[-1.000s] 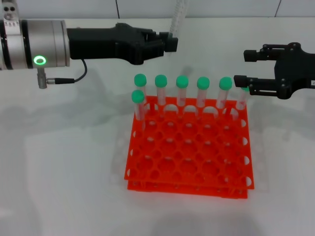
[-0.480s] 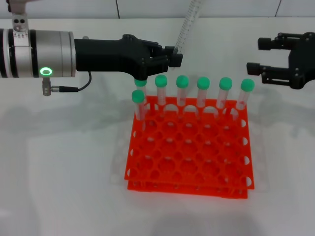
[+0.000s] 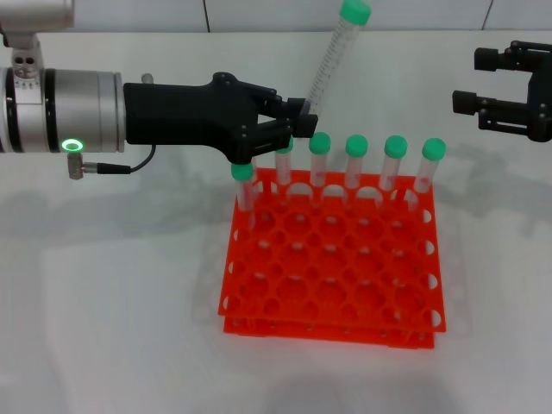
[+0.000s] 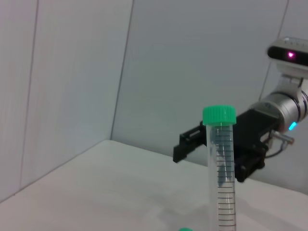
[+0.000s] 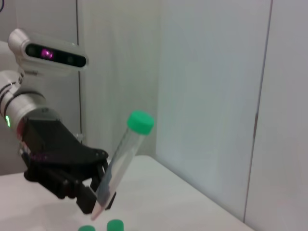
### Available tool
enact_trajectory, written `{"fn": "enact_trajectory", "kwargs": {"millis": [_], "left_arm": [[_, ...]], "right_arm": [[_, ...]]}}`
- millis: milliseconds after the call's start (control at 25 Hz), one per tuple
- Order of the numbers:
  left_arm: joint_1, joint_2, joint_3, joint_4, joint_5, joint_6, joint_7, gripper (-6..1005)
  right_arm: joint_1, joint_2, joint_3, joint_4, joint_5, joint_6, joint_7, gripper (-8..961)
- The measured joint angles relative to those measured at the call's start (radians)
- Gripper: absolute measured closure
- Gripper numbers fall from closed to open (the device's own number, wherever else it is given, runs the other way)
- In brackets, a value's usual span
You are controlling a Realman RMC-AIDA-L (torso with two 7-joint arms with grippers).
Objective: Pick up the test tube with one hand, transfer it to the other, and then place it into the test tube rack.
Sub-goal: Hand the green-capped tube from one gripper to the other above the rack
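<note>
White table (image 3: 103, 302) carries the test tube rack (image 3: 332, 259). Left gripper (image 3: 297, 121), jaws clamped on the test tube (image 3: 332, 56), has come lower over the rack's back row, cap up. Right gripper (image 3: 483, 82), jaws apart, has withdrawn farther right.

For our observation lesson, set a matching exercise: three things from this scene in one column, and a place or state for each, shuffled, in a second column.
Things:
1. test tube
2. right gripper
3. test tube rack

Place or state:
A. open, off to the robot's right of the rack, holding nothing
B. on the table, several green-capped tubes standing in it
C. tilted, gripped near its lower end by the left gripper

Pairs: 1-C, 2-A, 3-B
</note>
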Motion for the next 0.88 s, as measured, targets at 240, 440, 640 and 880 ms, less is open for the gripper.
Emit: {"fn": "enact_trajectory", "kwargs": {"millis": [240, 440, 640, 880], "left_arm": [[-0.005, -0.003, 0.01, 0.0, 0.004, -0.002, 0.01, 809], [-0.01, -0.003, 0.011, -0.008, 0.006, -0.014, 0.002, 809], [-0.027, -0.002, 0.012, -0.042, 0.015, -0.021, 0.006, 809], [-0.035, -0.002, 0.024, -0.047, 0.027, -0.023, 0.007, 809]], "right_arm": [[-0.015, 0.0, 0.01, -0.009, 0.027, -0.009, 0.0, 319], [-0.037, -0.002, 0.021, -0.012, 0.053, -0.026, 0.0, 319], [-0.053, -0.004, 0.026, -0.013, 0.062, -0.038, -0.001, 319], [-0.056, -0.004, 0.026, -0.008, 0.062, -0.047, -0.003, 319]]}}
